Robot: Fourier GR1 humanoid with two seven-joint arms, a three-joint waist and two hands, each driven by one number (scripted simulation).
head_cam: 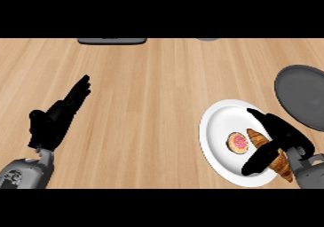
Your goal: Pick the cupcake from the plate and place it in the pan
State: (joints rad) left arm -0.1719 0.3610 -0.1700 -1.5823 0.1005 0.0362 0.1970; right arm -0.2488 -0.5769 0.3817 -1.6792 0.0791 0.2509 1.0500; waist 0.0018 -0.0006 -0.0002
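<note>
A cupcake (pixel 238 142) with a pink top sits on the white plate (pixel 216 119) at the right of the counter. My right hand (pixel 282 135) hovers over the plate just right of the cupcake, open, with the fingers stretched toward the far rim and the thumb pointing toward the near rim. Nothing is held between them. The dark grey pan (pixel 307 95) lies just beyond the plate at the right edge, partly cut off. My left hand (pixel 56 119) rests open at the left, fingers up.
A brown croissant (pixel 257 136) lies on the plate beside the cupcake, partly hidden under my right hand. A flat grey object (pixel 112 41) and a smaller grey one (pixel 207 39) show at the far edge of the wooden counter (pixel 151 97).
</note>
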